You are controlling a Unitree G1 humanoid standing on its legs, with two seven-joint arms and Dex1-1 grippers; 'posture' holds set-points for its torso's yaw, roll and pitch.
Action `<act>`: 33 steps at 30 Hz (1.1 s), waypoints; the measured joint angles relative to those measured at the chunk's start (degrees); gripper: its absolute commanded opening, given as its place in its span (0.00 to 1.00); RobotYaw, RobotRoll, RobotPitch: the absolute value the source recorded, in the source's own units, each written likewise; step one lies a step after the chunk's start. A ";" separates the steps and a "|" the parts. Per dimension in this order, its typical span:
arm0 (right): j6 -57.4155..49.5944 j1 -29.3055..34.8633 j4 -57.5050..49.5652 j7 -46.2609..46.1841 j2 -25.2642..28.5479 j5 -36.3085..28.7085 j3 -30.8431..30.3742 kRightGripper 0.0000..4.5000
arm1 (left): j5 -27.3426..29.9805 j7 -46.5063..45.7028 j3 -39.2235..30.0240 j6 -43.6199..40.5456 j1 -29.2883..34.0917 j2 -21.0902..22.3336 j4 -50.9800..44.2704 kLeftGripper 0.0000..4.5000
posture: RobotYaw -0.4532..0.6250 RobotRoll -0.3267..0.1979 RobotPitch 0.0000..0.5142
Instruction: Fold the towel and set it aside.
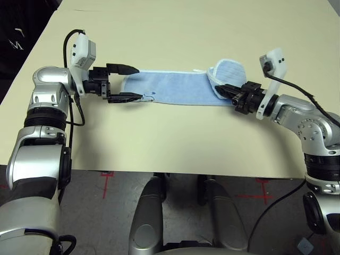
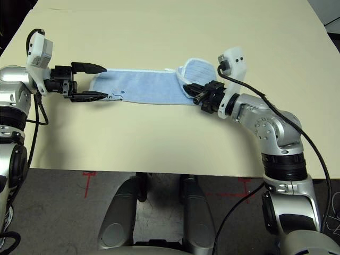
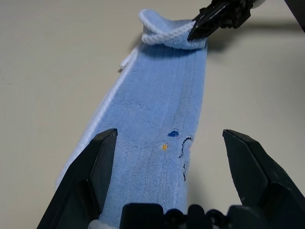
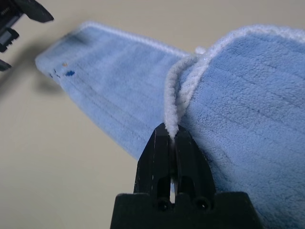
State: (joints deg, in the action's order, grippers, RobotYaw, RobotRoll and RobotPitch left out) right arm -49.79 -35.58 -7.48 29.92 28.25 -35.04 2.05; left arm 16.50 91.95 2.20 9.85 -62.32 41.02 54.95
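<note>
On the cream table point(image 1: 175, 149), the right gripper point(image 1: 222, 90) pinches the towel point(image 1: 175, 89); the left gripper point(image 1: 127, 83) gapes, near the table's left edge.

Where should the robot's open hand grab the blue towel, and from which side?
Probably the free short end of the towel, the end with the small dark stitched mark. It lies flat on the table below the open jaws of the left gripper, so that gripper could come down and slide in level from the robot's left side and pinch the edge. The right gripper already pinches the far end by its white edging, lifted and curled over.
</note>
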 measured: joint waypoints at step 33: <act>58.51 -12.63 44.88 40.35 4.23 12.38 2.59 0.85 | 1.17 -4.75 -4.65 -4.02 6.20 -1.53 -7.30 1.00 | 0.49 0.62 0.66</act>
State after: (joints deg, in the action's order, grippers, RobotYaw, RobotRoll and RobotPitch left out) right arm 8.72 -48.20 37.41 70.27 32.48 -22.66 4.64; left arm 17.68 87.20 -2.45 5.83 -56.12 39.50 47.65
